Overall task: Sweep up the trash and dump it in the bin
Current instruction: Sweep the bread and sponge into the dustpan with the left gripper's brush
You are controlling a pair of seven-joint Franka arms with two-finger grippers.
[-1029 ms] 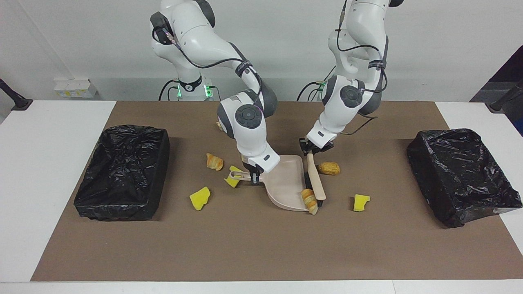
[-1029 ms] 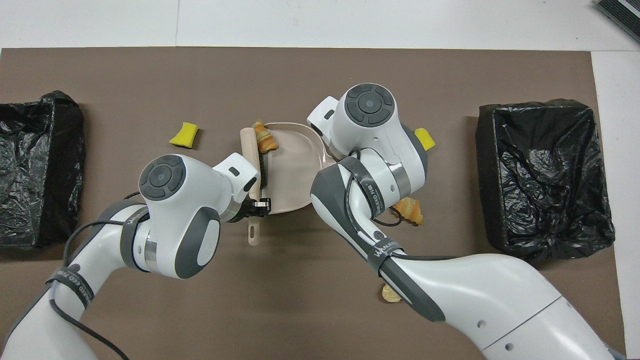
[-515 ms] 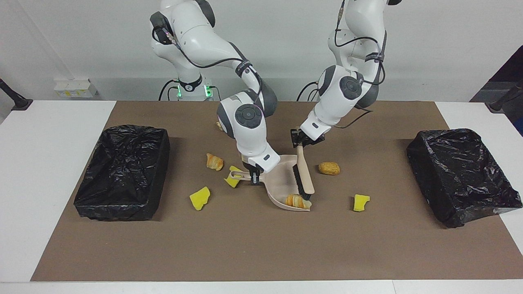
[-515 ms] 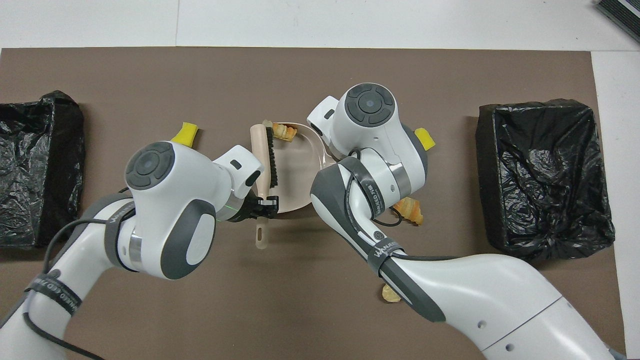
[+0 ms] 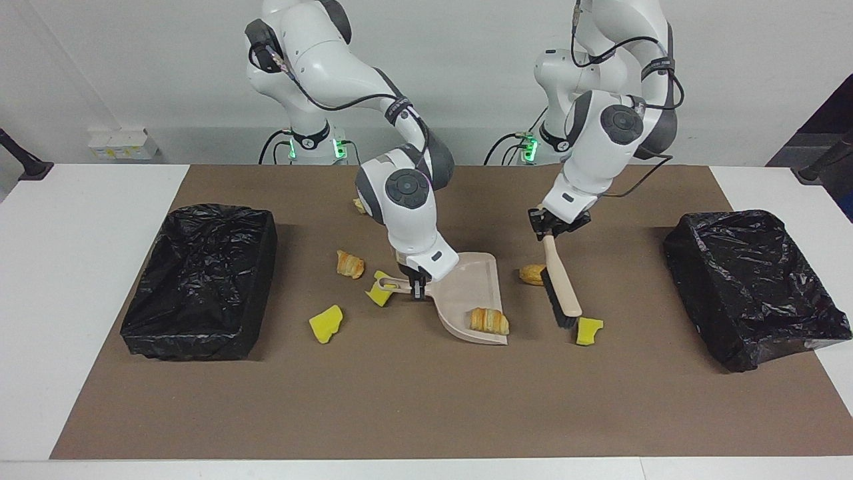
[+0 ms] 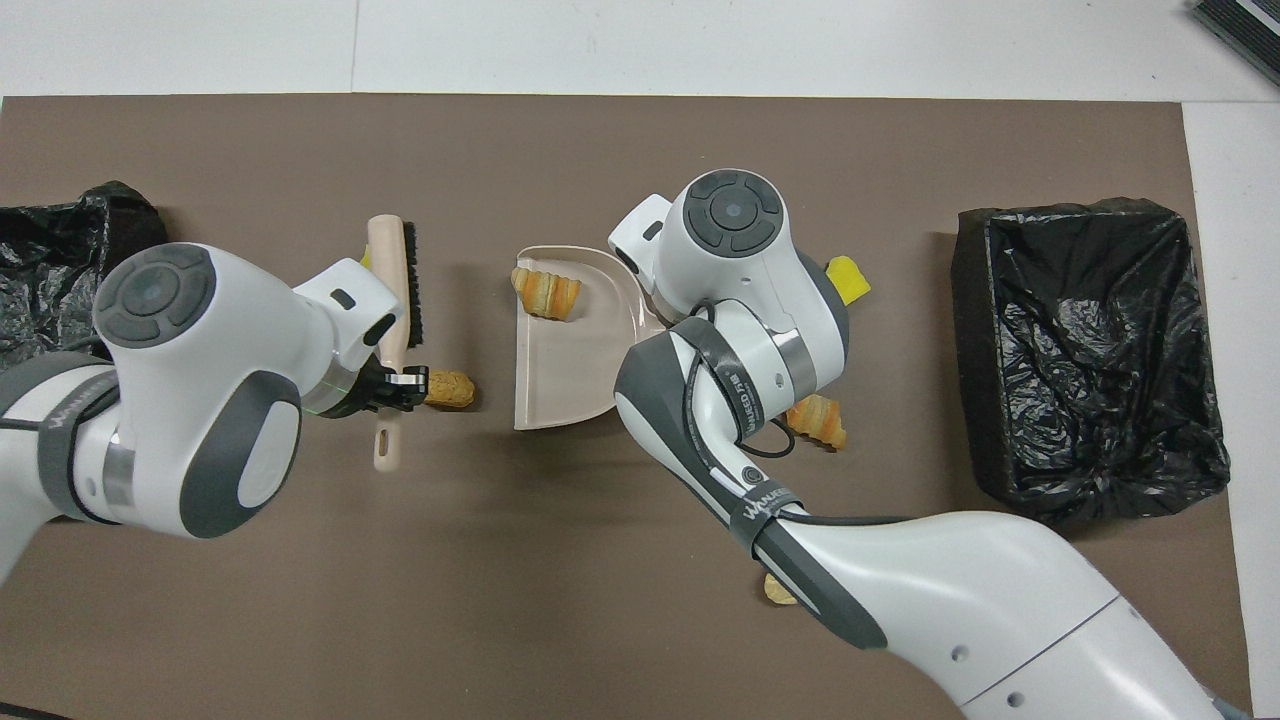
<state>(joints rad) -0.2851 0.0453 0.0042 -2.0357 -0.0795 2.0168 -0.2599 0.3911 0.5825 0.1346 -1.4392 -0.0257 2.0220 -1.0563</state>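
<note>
Left gripper (image 5: 550, 230): clamped on the handle of the beige brush (image 5: 558, 288), raised above the brown mat (image 5: 426, 400). The brush slants down away from the robots; its bristle end sits just beside a yellow wedge (image 5: 588, 331), contact not determinable. A brown bread roll (image 5: 532, 274) lies on the mat beside the brush, partly hidden by it in the facing view.

Right gripper (image 5: 416, 285): pinching the handle of the beige dustpan (image 5: 470, 293), which rests on the mat with its open edge toward the left arm's end. One croissant piece (image 5: 489, 321) lies inside the pan, close to the lip and to the corner farthest from the robots.

Remaining trash on the mat: two yellow wedges (image 5: 326, 323) (image 5: 381, 288) and a croissant piece (image 5: 350, 264) toward the right arm's end, the nearer wedge touching the pan handle; one more pastry piece (image 5: 360, 204) close to the robots, mostly hidden by the right arm.

Edges and room: a black-lined bin (image 5: 200, 280) stands at the right arm's end, another (image 5: 753, 283) at the left arm's end. A bare strip of mat separates brush and pan. The mat farther from the robots than the trash lies open to its edge.
</note>
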